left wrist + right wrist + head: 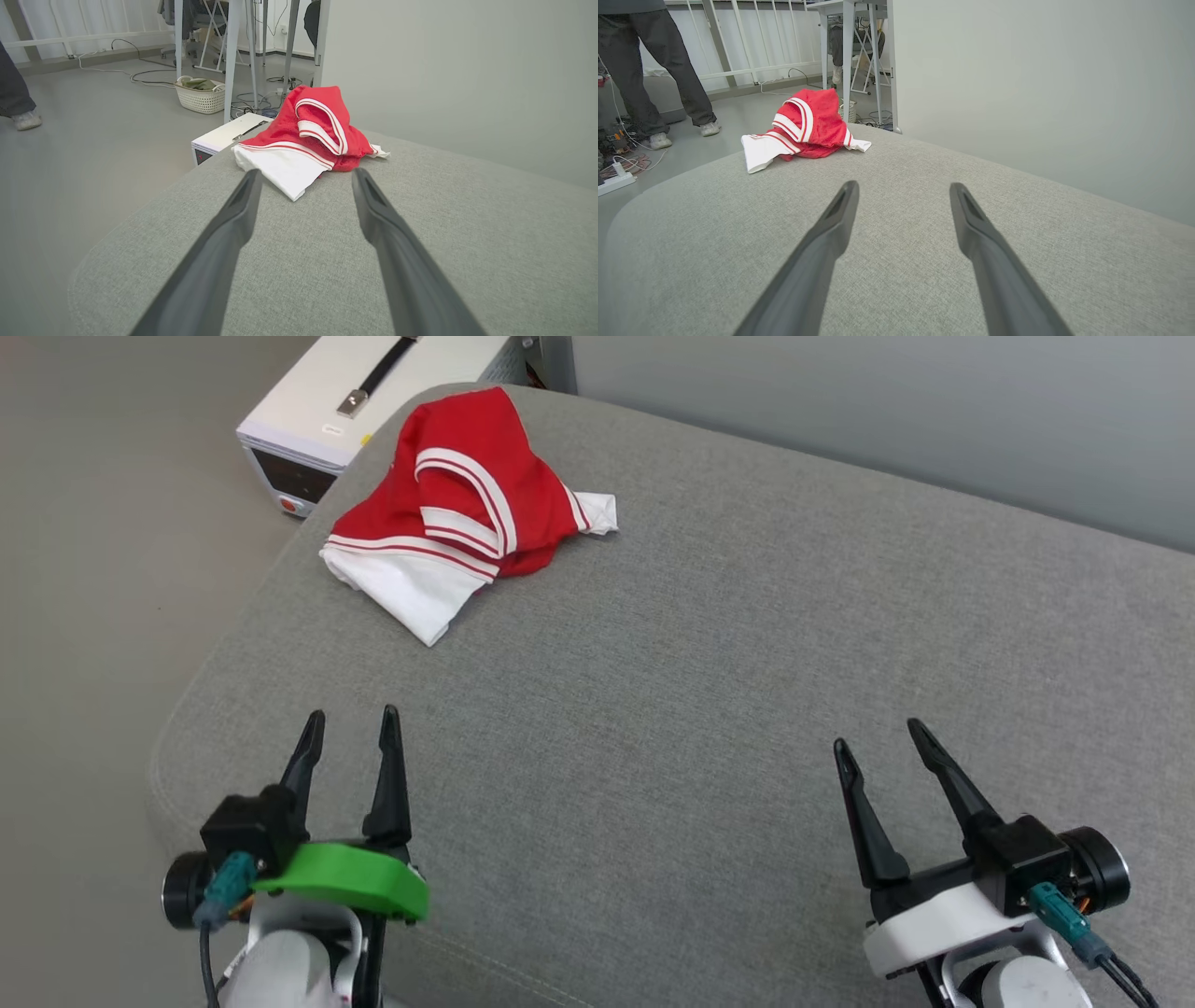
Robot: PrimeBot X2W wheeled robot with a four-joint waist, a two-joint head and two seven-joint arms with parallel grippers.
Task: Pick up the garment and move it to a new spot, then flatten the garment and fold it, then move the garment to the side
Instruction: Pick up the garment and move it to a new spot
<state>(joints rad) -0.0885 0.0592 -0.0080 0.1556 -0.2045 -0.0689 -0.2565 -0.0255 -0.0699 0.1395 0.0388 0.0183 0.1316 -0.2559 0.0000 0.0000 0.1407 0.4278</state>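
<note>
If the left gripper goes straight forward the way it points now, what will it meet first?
Most likely the garment: its white sleeve lies straight ahead of the left gripper, with bare grey cushion before it.

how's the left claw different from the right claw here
The left claw has a green cover behind its fingers; the right claw has a white cover. The left claw sits nearer the garment, almost in line with it; the right claw is farther off to the side. Both are open, hold nothing, and point forward over the grey cushion.
</note>
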